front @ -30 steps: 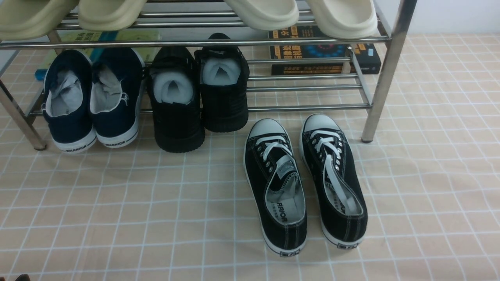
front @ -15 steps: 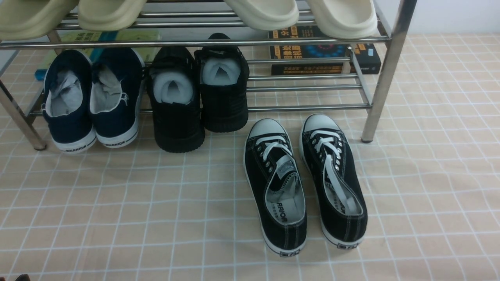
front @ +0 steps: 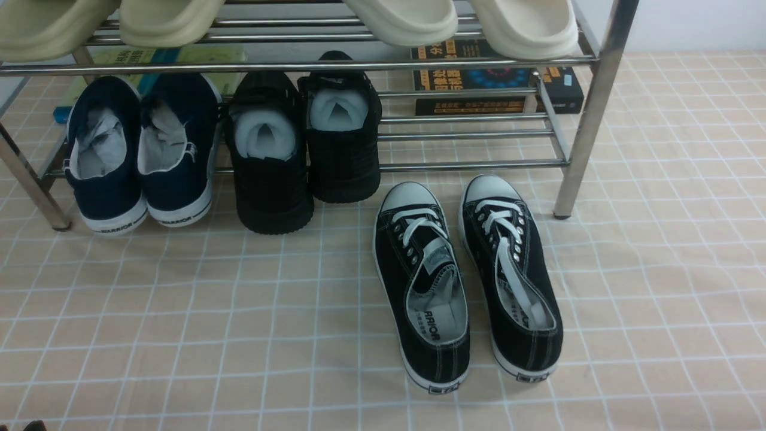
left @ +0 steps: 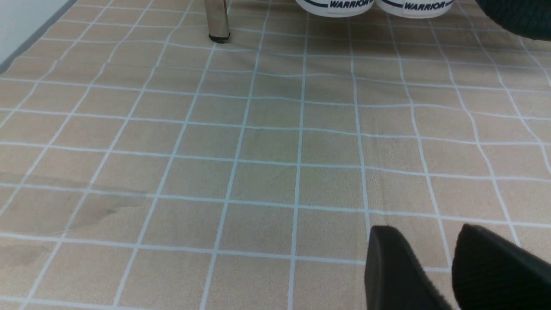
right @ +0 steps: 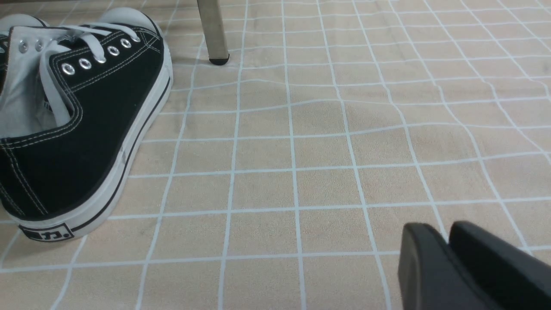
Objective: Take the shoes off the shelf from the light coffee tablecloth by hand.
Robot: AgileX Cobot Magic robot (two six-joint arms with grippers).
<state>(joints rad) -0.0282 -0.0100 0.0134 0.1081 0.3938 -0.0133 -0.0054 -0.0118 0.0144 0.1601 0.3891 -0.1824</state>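
Lying nearest on the tablecloth (front: 179,311), the shoes (front: 467,281) sit side by side off the shelf (front: 589,114), heels toward the camera, white toes pointing at the rack, long axes running near to far with a slight lean to the left. The right shoe is just beside the shelf's right front leg, not touching it. Only the left tool's fingertips show in the front view, at the bottom left corner. In its wrist view the left tool (left: 434,267) hangs over bare cloth with a clear gap between its fingers, holding nothing. The right tool (right: 450,247) is beside the right shoe, its fingers nearly together, a thin gap between them, gripping nothing. Farther back, navy slip-ons (front: 140,155) and black shoes (front: 302,149) take up the left part of the lower tier.
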